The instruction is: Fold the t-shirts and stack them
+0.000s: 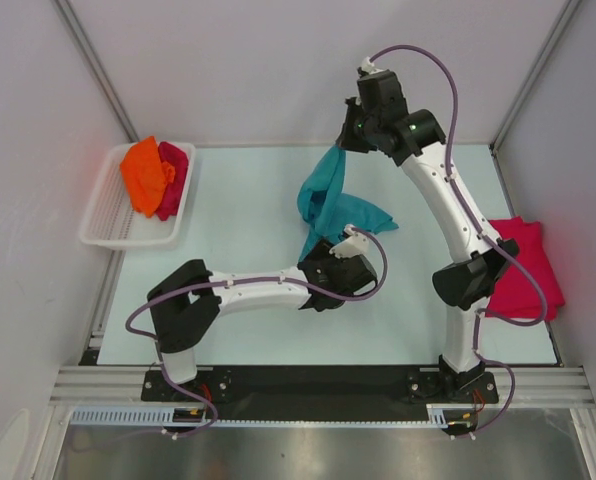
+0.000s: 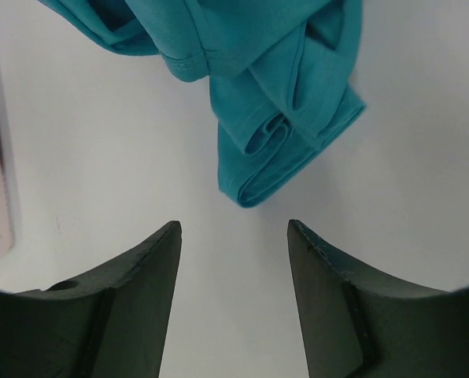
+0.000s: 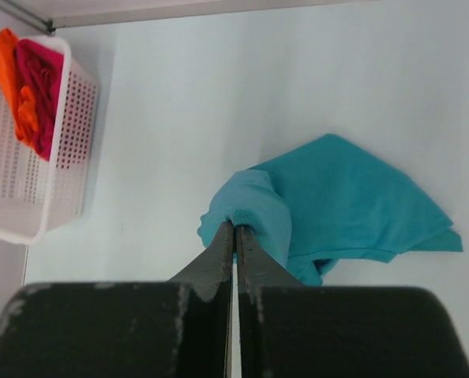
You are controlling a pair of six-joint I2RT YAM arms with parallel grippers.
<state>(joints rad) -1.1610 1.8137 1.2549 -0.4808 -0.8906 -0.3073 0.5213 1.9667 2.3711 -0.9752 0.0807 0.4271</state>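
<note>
Top external, teal t-shirt point(image 1: 328, 205): we see it bunched, hanging, lower end on table point(image 1: 248, 200).
Right gripper point(image 3: 234, 228): clamped on it.
Left gripper point(image 2: 234, 230): jaws apart.

Brightly and evenly lit from above, with only soft, pale shadows on the white counter point(image 1: 248, 200), a dull sheen on the metal strip point(image 1: 308, 450) in front, and blur over the near bulk of the right pincer point(image 3: 234, 228).
</note>
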